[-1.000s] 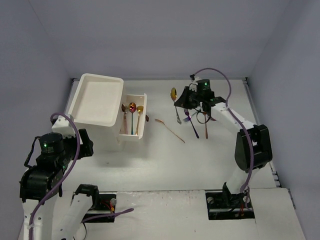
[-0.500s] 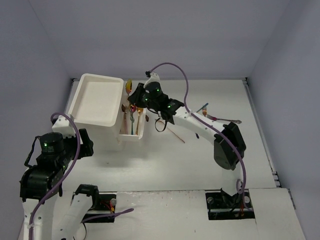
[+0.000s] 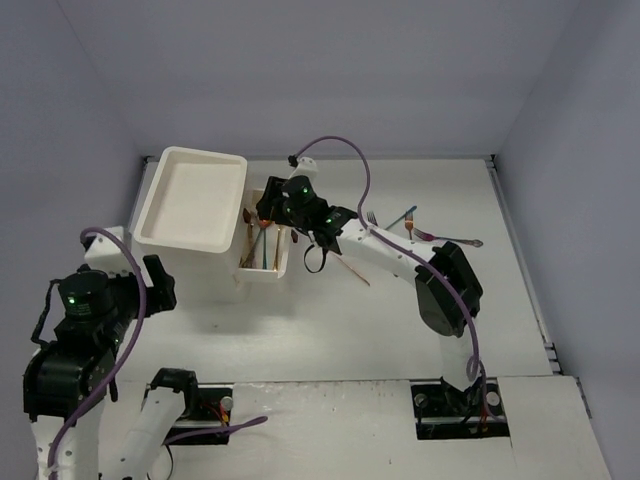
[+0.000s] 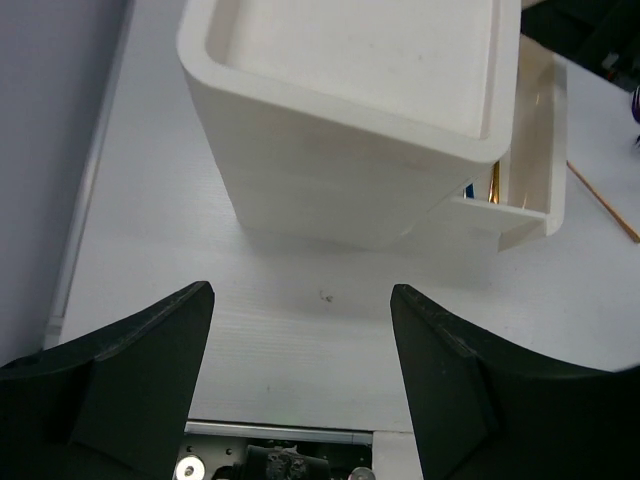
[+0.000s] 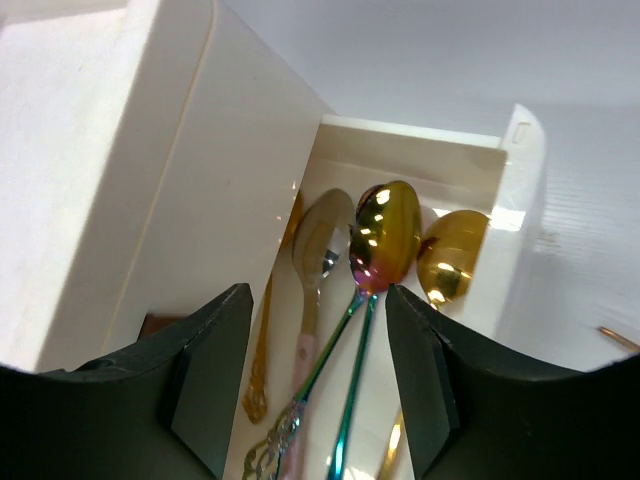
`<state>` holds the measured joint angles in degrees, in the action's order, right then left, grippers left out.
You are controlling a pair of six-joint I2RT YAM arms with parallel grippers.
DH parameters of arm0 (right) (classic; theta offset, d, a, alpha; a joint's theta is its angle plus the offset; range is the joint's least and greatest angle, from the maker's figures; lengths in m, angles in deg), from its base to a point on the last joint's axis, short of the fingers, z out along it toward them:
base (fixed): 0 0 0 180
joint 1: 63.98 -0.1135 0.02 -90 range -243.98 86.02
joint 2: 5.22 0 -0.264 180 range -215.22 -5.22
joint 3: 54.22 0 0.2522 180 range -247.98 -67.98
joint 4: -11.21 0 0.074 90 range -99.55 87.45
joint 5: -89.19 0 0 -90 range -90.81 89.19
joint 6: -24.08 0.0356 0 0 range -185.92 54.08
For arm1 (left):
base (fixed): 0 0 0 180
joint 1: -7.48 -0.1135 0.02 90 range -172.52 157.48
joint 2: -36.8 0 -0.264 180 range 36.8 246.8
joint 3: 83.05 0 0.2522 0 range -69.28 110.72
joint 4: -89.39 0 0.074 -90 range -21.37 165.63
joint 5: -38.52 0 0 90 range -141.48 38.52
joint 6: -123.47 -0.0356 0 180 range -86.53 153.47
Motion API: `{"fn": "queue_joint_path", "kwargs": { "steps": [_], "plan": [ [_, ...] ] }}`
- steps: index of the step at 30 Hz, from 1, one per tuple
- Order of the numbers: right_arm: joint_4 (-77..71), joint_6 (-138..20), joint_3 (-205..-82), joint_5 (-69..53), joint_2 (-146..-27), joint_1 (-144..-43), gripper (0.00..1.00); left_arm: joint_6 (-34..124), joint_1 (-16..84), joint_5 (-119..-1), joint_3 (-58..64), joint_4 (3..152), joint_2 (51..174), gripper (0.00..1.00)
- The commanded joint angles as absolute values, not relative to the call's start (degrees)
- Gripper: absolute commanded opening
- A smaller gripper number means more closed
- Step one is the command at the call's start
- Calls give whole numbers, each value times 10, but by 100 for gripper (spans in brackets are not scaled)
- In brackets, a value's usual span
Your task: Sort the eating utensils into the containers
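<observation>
The white drawer unit [image 3: 190, 200] stands at the back left with one container, a pulled-out drawer [image 3: 287, 262], on its right side. Several spoons lie in that drawer [image 5: 515, 180]: a rainbow spoon [image 5: 388, 232], a silver one with a pink handle [image 5: 322, 250] and a gold one [image 5: 450, 265]. My right gripper [image 3: 268, 212] hovers open over them [image 5: 318, 292], touching none. More utensils lie on the table: a thin gold one [image 3: 340, 262], a fork [image 3: 372, 217] and a silver spoon [image 3: 455, 240]. My left gripper [image 4: 300, 300] is open and empty in front of the unit [image 4: 350, 130].
The right arm stretches from its base across the table middle to the drawer. The left arm [image 3: 85, 300] stands at the near left. Grey walls close in the table on the left, back and right. A metal rail runs along the near table edge [image 4: 290, 432].
My right gripper swung from the utensil pile at the right over to the drawer carrying a spoon, then opened; the spoon now lies in the drawer. The left arm shifted slightly left.
</observation>
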<state>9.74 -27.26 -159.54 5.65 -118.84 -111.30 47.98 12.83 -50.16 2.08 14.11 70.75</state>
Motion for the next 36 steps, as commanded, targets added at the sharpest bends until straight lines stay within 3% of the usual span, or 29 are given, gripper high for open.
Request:
{"fn": "queue_joint_path", "kwargs": {
  "steps": [1,15,28,30,36],
  "plan": [
    [112,-355,-1573,80,-1075,-1099,54,440,131,-452,130,187,755,69],
    [77,-450,-1408,-58,-970,-1012,53,339,115,-429,331,267,1106,68],
    [76,-507,-1384,-78,-1012,-1008,54,351,6,-528,399,321,1270,67],
    [77,-509,-1389,-82,-1020,-1008,54,351,3,-541,397,325,1277,63],
    [76,-514,-1416,-100,-1065,-1009,54,352,3,-553,360,338,1278,38]
  ]
}}
